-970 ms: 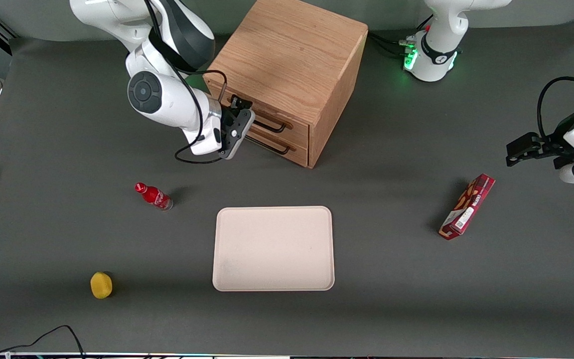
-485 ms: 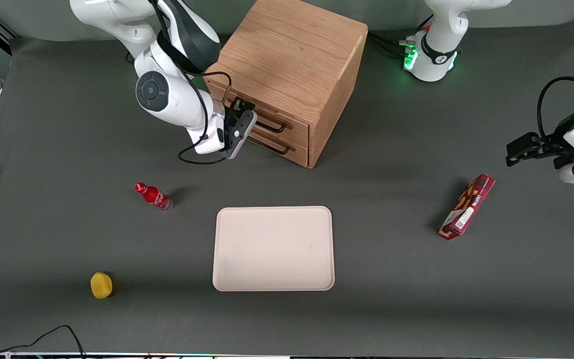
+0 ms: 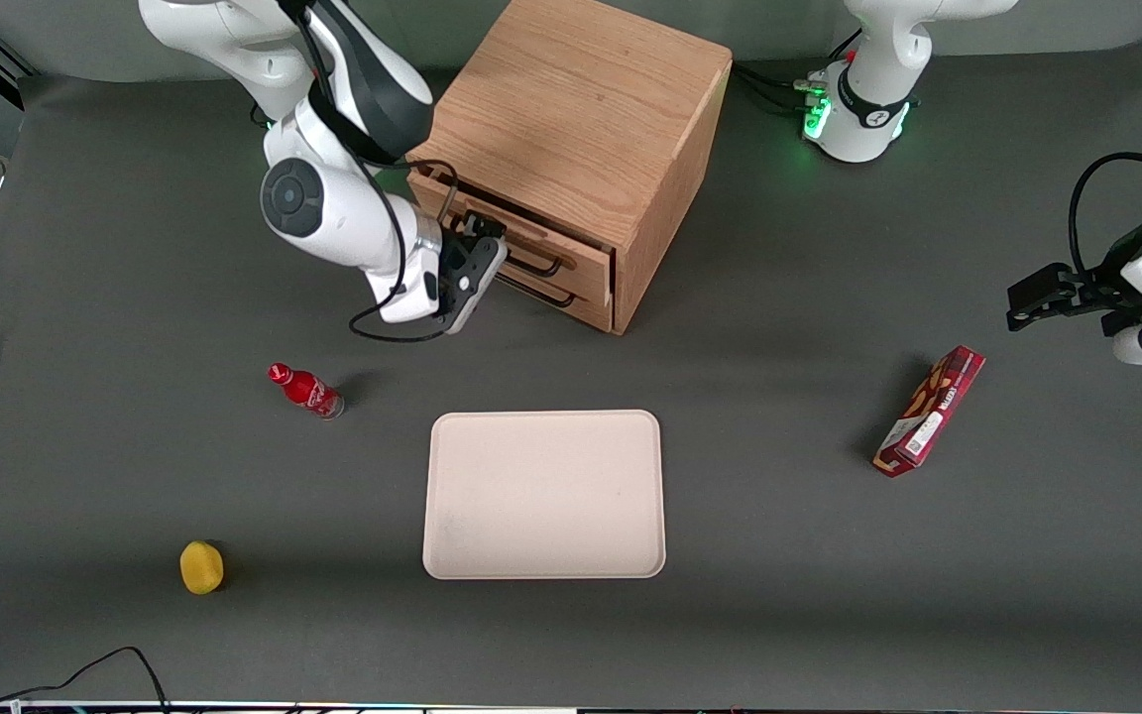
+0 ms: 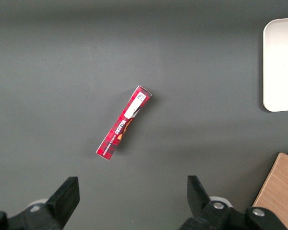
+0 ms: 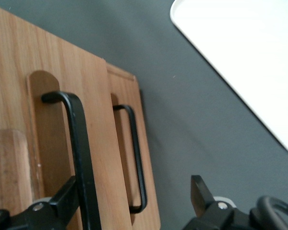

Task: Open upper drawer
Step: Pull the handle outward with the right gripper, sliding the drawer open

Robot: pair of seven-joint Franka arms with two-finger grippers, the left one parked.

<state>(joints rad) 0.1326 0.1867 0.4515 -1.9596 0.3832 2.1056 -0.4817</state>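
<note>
Upper drawer (image 3: 531, 238) is sliding slightly out of its cabinet (image 3: 571, 129); the gripper (image 3: 480, 260), open at its handle (image 5: 81, 153), needs further pulling outward.

A robotics lab: Franka arms bolted to a dark matte table (image 3: 779, 595) with trailing cables (image 3: 85, 669).

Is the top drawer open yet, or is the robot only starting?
Started: the upper drawer already sticks out slightly past the lower drawer, showing a dark gap under the cabinet top. The end effector is at its handle. Most of the drawer is inside, so more pulling remains.
</note>
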